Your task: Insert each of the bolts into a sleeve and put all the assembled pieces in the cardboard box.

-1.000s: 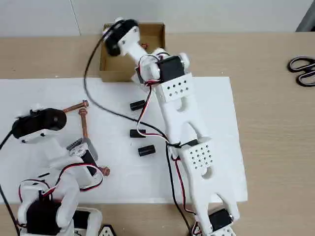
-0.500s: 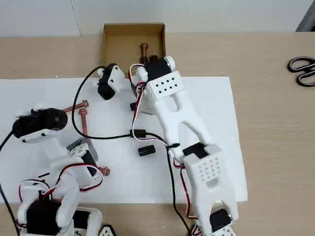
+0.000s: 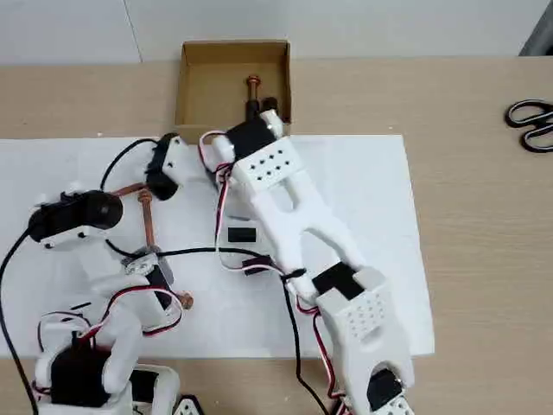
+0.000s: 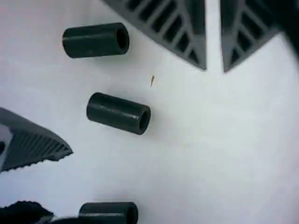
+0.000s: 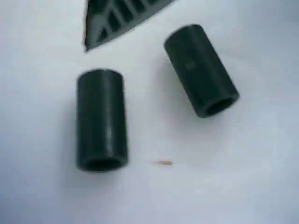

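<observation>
Two copper bolts point(image 3: 130, 188) point(image 3: 149, 220) lie on the white sheet, and a third bolt's head point(image 3: 184, 301) pokes out by the left arm. An assembled bolt and sleeve point(image 3: 253, 95) rests in the cardboard box point(image 3: 187, 86). My right gripper point(image 3: 162, 169) hangs over the sleeves, right of the bolts; one bare ribbed finger point(image 5: 121, 18) shows above two black sleeves point(image 5: 102, 119) point(image 5: 201, 70). My left gripper point(image 4: 214, 70) holds nothing, with only a thin slit between its fingers, near three loose sleeves point(image 4: 119, 113) point(image 4: 96, 39) point(image 4: 107, 212). The high view shows two sleeves point(image 3: 242, 233) point(image 3: 257, 266).
The right arm point(image 3: 294, 216) lies diagonally across the white sheet point(image 3: 371, 190), with its black cable looping over the sleeves. Another ribbed finger point(image 4: 37, 144) enters the left wrist view beside the sleeves. Scissors point(image 3: 531, 125) lie at the table's far right.
The right arm drew back from over the box and swung down-left to the sleeves, leaving an assembled bolt in the box. The left arm barely moved.
</observation>
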`<control>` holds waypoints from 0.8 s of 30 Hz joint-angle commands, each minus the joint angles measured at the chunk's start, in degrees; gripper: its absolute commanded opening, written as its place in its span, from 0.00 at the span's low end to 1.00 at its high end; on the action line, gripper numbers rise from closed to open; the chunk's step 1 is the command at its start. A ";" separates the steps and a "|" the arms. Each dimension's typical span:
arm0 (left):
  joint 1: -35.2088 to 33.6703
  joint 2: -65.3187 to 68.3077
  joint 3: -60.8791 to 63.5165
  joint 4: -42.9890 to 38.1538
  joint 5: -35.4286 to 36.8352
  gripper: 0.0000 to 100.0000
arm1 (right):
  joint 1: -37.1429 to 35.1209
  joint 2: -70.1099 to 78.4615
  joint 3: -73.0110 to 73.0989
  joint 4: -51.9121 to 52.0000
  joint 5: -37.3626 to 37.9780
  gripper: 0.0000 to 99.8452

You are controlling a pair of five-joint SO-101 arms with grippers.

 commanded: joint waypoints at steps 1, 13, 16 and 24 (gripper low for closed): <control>-0.35 -0.26 0.13 -0.35 -0.18 0.01 | -1.63 -3.38 -0.18 1.01 -1.76 0.18; -0.35 -0.26 0.13 -0.35 -0.18 0.01 | -3.03 -3.91 6.77 0.75 -3.78 0.18; -0.35 -0.26 0.13 -0.35 -0.18 0.01 | -2.77 -3.38 6.86 0.66 -3.78 0.18; -0.35 -0.26 0.13 -0.35 -0.18 0.01 | -2.24 0.22 7.03 -0.31 -2.73 0.18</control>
